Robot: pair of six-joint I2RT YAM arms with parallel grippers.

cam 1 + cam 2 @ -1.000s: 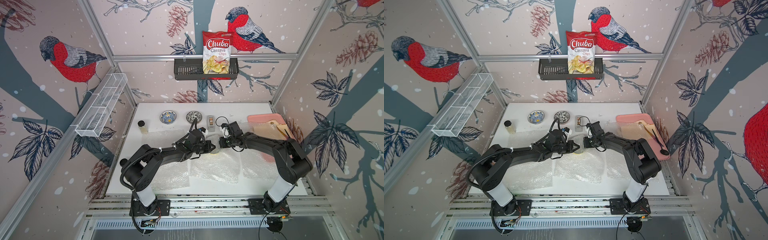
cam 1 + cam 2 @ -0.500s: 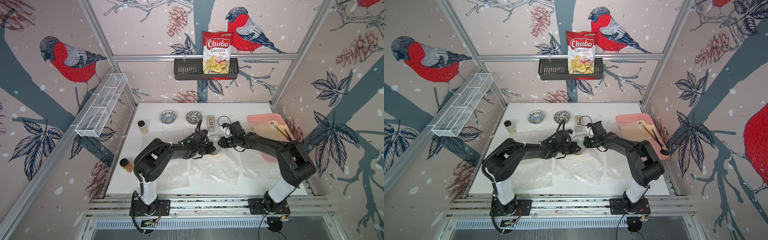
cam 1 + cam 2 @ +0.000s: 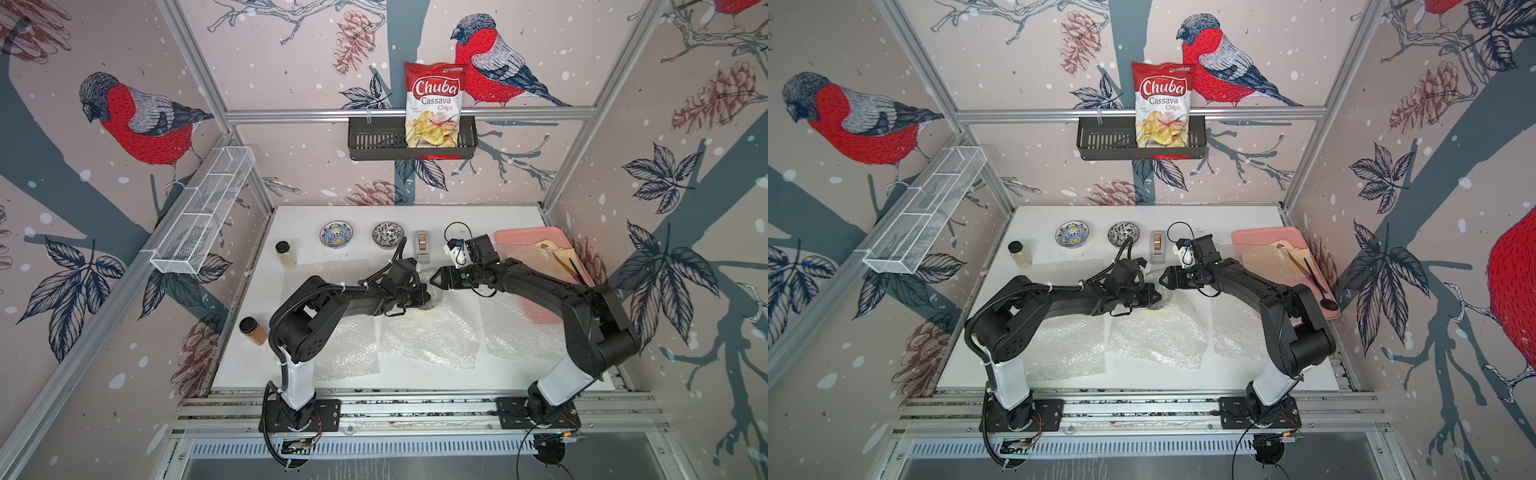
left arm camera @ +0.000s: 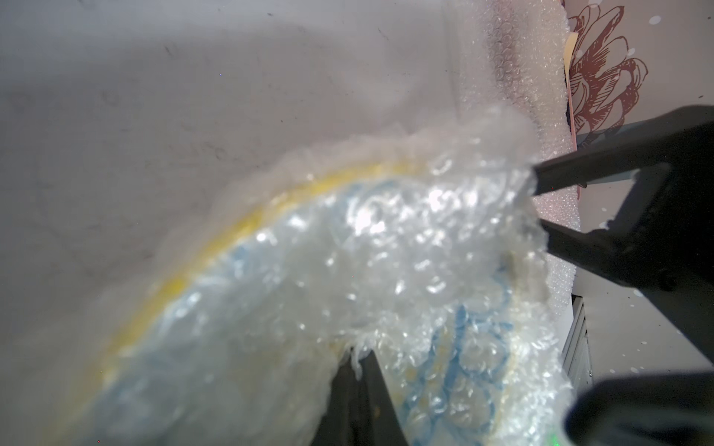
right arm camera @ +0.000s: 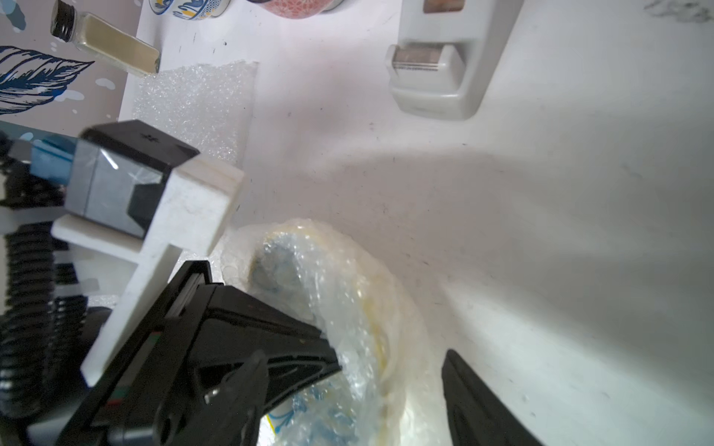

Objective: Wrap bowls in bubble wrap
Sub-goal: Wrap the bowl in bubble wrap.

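Near the centre of the white desk, a round ceramic bowl with a yellow rim and pale blue pattern sits on the 12 o'clock end of the middle bubble wrap sheet. The sheet's crinkled, dimpled film is folded over the bowl. The left end effector, extended from 9 o'clock, is pinched tight on a bunched fold of that film above the bowl. The right end effector, at the bowl's 1 o'clock, has its tapered black fingers spread wide, tips at the film's edge, gripping nothing. A second sheet lies flat at 9 o'clock of the middle one, and a third sheet at 3 o'clock. Toward the desk's 11 o'clock stand a blue-and-yellow bowl and a black-and-white bowl, both bare.
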